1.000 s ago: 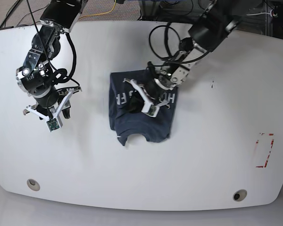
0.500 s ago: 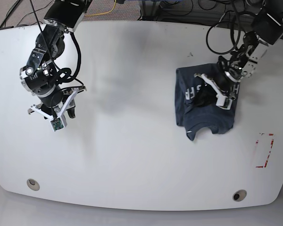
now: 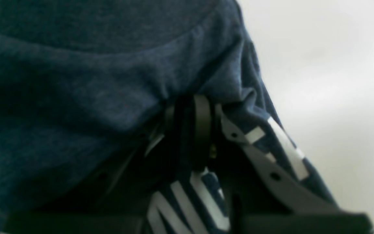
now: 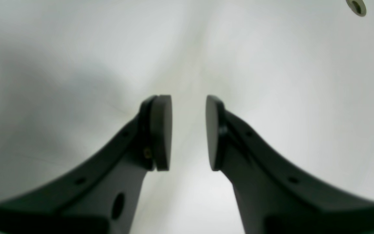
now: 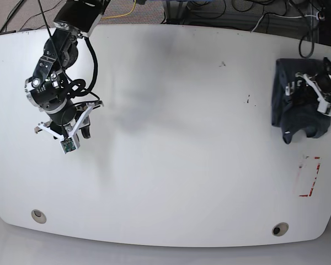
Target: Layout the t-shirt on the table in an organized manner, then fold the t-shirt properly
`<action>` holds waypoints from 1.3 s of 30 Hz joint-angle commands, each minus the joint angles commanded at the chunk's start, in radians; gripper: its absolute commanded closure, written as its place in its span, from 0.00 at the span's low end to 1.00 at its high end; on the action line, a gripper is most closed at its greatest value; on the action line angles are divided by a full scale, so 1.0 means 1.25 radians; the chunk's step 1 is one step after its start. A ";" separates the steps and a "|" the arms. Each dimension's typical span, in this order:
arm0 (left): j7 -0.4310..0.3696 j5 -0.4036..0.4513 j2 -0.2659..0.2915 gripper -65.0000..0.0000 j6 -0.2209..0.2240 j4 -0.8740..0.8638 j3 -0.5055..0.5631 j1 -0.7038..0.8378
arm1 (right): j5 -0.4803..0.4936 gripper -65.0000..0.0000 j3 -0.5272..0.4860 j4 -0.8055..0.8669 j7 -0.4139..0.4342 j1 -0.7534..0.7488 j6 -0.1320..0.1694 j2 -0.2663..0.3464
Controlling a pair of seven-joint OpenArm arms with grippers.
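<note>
The dark slate-blue t-shirt [image 5: 287, 105] is a folded bundle at the far right edge of the white table [image 5: 171, 165]. My left gripper [image 5: 307, 95] is shut on the t-shirt. In the left wrist view its pads [image 3: 201, 130] are pressed together with blue cloth [image 3: 76, 81] and white lettering [image 3: 284, 146] bunched around them. My right gripper [image 5: 66, 128] hovers over the table's left side, far from the shirt. In the right wrist view it [image 4: 188, 133] is open and empty above bare white tabletop.
Two round grey grommets [image 5: 38, 216] [image 5: 279, 228] sit near the front edge. A red-taped rectangle [image 5: 309, 176] lies just in front of the shirt at the right. Small dark specks [image 5: 248, 100] mark the table left of the shirt. Cables lie beyond the back edge.
My left gripper has carried the t-shirt from the middle of the table to the far right edge. The right arm has stayed almost still on the left.
</note>
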 joint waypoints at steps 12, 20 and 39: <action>0.004 0.137 0.004 0.90 -0.052 -0.028 -0.207 0.000 | 0.000 0.75 0.000 0.001 0.000 -0.004 0.000 -0.001; 0.134 0.137 0.006 0.90 -0.052 0.252 -0.390 -0.001 | -0.001 0.75 -0.001 0.001 0.000 0.002 0.000 0.001; 0.231 0.341 0.446 0.90 0.042 0.784 -0.516 0.085 | -0.226 0.75 -0.059 -0.026 0.338 -0.066 0.000 -0.005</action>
